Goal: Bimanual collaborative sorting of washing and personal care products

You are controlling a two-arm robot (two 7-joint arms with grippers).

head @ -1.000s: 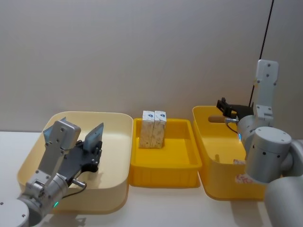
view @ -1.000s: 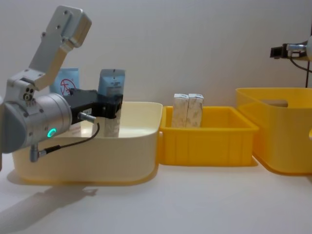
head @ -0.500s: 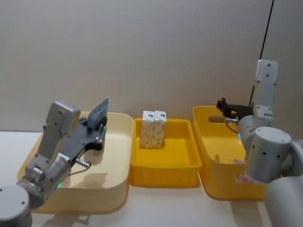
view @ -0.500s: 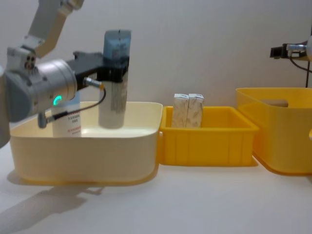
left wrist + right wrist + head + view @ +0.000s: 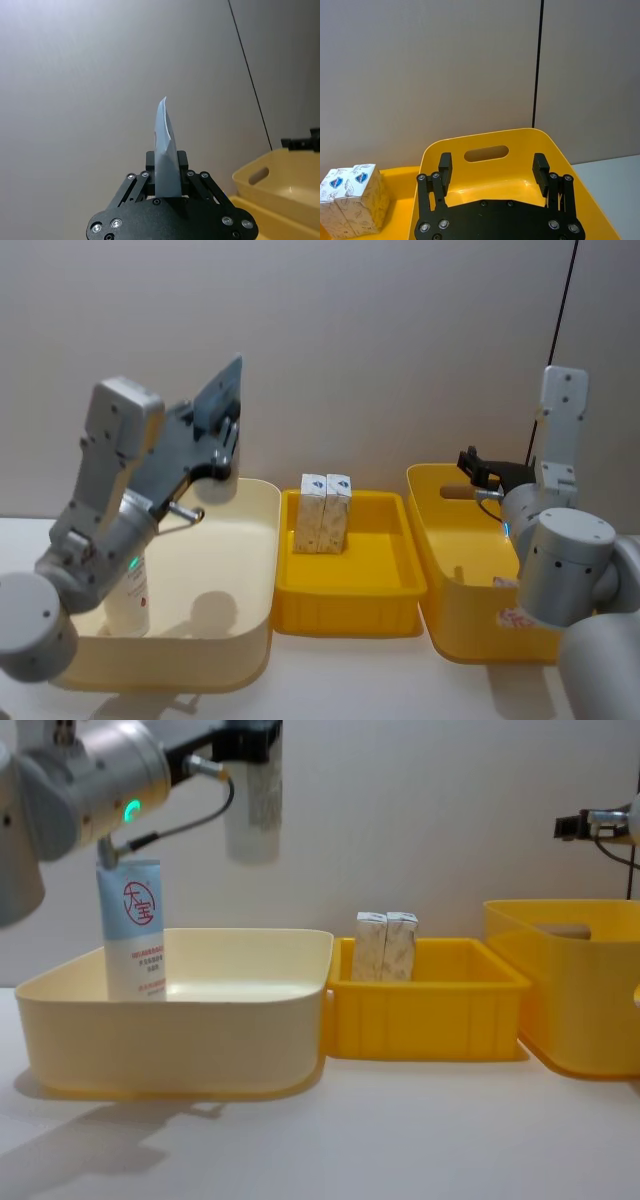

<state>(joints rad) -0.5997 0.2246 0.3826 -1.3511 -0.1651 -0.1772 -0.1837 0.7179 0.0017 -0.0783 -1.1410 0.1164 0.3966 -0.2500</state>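
Since a second earlier, the left gripper (image 5: 166,167) had climbed from inside the cream bin (image 5: 180,1020) to well above its rim. Its fingers were clamped on the flat upper part of a pale blue squeeze tube (image 5: 253,810), with the crimped end poking out past them. The tube hung cap-down over the bin's right half, touching nothing else. A second tube (image 5: 132,930), with a red round logo, stood upright near the bin's front left. Two white cartons (image 5: 324,510) stood touching in the middle yellow bin (image 5: 345,605). Farther right, the right gripper (image 5: 492,167) hovered over the right yellow bin (image 5: 460,620), fingers spread wide and empty.

The step in hand looked like carrying the tube rightward, perhaps to a handover. Doing it well probably meant keeping the squeeze steady, since a soft tube can bend or swing. It also meant travelling high enough to clear the rims and cartons. In a handover, the left gripper should offer the free cap end and let go only once the other fingers had closed.
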